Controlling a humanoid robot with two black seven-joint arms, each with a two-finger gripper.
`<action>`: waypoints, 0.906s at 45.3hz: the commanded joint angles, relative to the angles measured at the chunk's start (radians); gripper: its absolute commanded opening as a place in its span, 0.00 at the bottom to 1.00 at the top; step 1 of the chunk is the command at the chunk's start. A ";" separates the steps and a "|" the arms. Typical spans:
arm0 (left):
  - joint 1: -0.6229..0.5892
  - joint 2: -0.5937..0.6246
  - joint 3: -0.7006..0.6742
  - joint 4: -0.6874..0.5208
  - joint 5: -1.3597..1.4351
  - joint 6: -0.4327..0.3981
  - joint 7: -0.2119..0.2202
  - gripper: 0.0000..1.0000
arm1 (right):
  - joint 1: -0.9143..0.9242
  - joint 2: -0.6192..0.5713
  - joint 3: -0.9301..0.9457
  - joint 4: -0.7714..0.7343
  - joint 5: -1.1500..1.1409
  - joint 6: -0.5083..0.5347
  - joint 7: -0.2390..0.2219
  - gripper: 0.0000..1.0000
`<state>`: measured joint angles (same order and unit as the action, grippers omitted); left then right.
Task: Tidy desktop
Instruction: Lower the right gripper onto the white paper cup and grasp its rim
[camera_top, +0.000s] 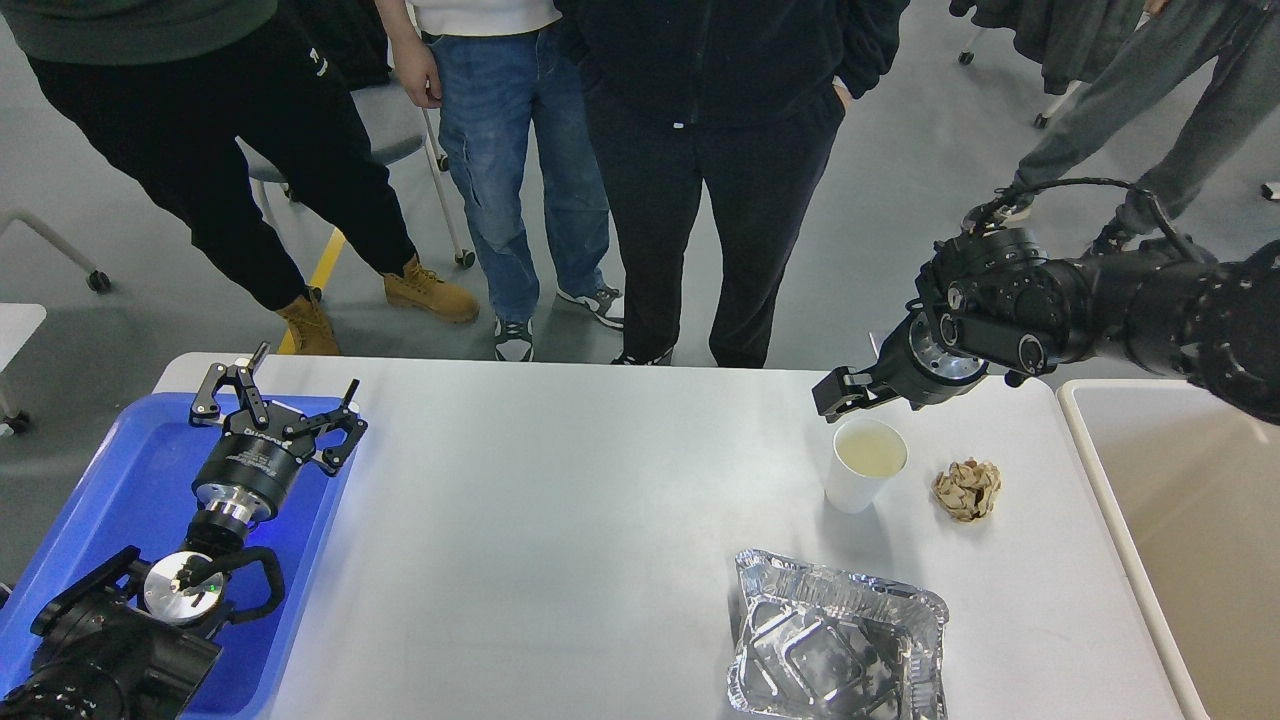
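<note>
The white-grey desktop (560, 520) bears a white paper cup (860, 480) with a pale yellowish inside, a crumpled brown paper ball (967, 489) to its right, and an empty foil tray (835, 640) at the front. My right gripper (835, 392) hangs just above and behind the cup's far-left rim; it is dark and its fingers are open. My left gripper (280, 402) is open and empty above the far end of the blue tray (90, 500) at the left.
A beige rimmed bin (1190, 500) stands against the table's right edge. Three people (720, 150) stand close behind the table's far edge, and another stands at the back right. A wheeled chair leg shows at far left.
</note>
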<state>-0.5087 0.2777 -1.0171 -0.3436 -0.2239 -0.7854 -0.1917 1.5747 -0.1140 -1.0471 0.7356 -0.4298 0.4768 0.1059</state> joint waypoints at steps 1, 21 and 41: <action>0.001 0.000 0.000 0.000 0.000 0.000 0.000 1.00 | -0.067 0.005 0.016 -0.035 -0.038 -0.010 0.000 1.00; 0.001 0.000 -0.001 0.000 0.000 0.000 0.000 1.00 | -0.136 -0.013 0.029 -0.077 -0.063 -0.072 0.000 1.00; 0.001 0.000 0.000 0.000 -0.002 0.000 0.000 1.00 | -0.245 -0.024 0.070 -0.193 -0.168 -0.087 0.002 0.77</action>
<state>-0.5079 0.2776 -1.0175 -0.3437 -0.2249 -0.7854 -0.1918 1.3892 -0.1323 -1.0047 0.6011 -0.5390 0.3991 0.1058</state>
